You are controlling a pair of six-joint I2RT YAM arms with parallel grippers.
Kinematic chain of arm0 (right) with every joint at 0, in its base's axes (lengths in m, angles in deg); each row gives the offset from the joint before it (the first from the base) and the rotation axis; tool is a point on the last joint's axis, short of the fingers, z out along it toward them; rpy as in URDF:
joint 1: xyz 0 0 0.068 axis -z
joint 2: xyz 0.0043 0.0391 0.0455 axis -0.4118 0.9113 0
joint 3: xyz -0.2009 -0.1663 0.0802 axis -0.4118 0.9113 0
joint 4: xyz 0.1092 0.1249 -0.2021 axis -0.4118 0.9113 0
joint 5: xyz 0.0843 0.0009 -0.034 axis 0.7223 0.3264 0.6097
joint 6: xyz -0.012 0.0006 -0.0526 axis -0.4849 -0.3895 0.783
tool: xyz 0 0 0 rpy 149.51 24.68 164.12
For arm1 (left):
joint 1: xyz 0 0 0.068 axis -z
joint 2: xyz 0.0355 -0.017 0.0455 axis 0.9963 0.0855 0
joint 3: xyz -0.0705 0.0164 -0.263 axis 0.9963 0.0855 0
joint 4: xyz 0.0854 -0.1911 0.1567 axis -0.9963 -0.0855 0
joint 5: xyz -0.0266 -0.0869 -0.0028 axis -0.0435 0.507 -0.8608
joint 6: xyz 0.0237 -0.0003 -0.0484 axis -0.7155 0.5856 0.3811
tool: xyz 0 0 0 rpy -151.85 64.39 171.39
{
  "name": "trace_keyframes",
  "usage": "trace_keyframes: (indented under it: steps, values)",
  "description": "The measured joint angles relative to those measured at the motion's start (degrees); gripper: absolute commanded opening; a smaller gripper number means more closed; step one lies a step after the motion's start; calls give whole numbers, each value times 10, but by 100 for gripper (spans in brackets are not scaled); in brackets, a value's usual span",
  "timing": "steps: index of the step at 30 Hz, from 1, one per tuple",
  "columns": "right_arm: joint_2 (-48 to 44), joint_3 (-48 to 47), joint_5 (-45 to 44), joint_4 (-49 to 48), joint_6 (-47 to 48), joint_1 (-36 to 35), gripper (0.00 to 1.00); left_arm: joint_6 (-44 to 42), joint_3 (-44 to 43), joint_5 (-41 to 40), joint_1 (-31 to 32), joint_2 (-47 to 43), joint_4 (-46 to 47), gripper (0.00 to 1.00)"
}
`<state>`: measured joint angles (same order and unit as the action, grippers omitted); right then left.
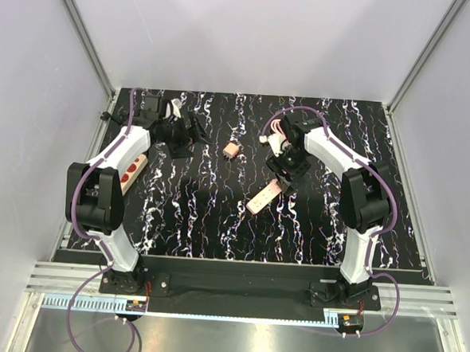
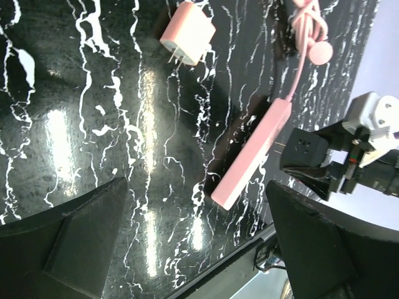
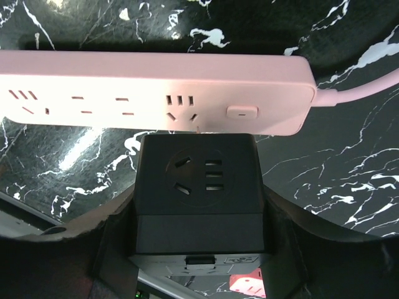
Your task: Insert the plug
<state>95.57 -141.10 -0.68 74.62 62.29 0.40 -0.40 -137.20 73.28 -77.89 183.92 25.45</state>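
Note:
The plug [image 1: 232,149] is a small pale-pink block lying on the black marbled table, between the two arms. In the left wrist view the plug [image 2: 187,38] shows two metal prongs. My left gripper [image 1: 191,133] is open and empty, a little left of the plug; its dark fingers [image 2: 75,243] frame bare table. The long pink power strip [image 1: 264,196] lies diagonally near the middle. My right gripper [image 1: 284,168] is shut on a black cube socket adapter [image 3: 198,180], held just beside the strip's socket face [image 3: 156,93]. The cube also shows in the left wrist view [image 2: 303,149].
A beige strip with red sockets [image 1: 132,170] lies at the left edge under the left arm. The pink strip's coiled cord [image 1: 278,129] sits behind the right gripper. Grey walls enclose the table; its front edge [image 2: 237,261] is near the strip's end.

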Motion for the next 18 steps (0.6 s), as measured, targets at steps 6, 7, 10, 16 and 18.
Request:
trace_keyframes:
  steps: [6, 7, 10, 16, 18]
  values:
    - [3, -7, 0, -2, -2, -1, 0, 8, 3, 17, -5, 0, 14, 99]
    - [3, -7, 0, -2, -2, -2, 0, 9, 4, 20, -6, 0, 14, 99]
    - [3, -11, 0, -2, -2, -3, 0, 9, 5, 25, -7, 0, 17, 99]
    - [3, -15, 4, -2, -6, -11, 0, 12, 10, 32, -8, 0, 28, 99]
    - [4, -15, 4, -2, -9, -15, 0, 13, 11, 34, -8, 0, 30, 99]
